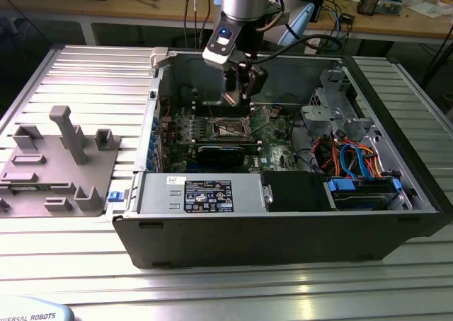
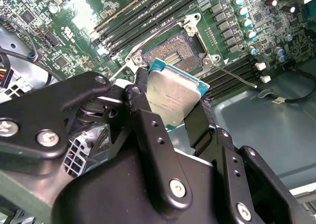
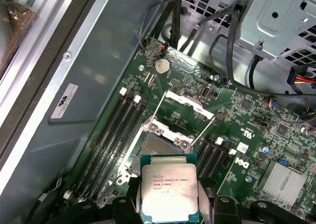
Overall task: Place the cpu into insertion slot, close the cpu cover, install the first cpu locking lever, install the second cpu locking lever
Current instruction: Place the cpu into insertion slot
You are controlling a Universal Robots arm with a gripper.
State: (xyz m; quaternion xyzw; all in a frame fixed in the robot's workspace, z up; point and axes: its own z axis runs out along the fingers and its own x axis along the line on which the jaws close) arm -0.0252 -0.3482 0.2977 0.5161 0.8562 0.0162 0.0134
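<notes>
Pinching the cpu by two opposite edges, the gripper has its black fingers closed on the chip, whose metal lid faces both wrist cameras. In the exterior view the gripper hangs inside the open computer case, over the green motherboard.

The cpu is not yet seated. It hangs above the insertion slot, and in both wrist views it overlaps only the slot's nearer edge. The socket lies bare, its contact field exposed. The cpu cover stands swung up at the far side, and two thin locking levers are raised beside it, so the way in looks free. Memory slots flank the socket on both sides.

To do this step well, I judge that the chip must be centred over the dark square and turned so its edges run parallel with the silvery rim. It should go in flat, without tilting or sliding, since the contacts would bend under a dragged corner. The grip sits at the chip's edges, so the fingers should clear the rim as they spread. No downward force ought to be needed.
</notes>
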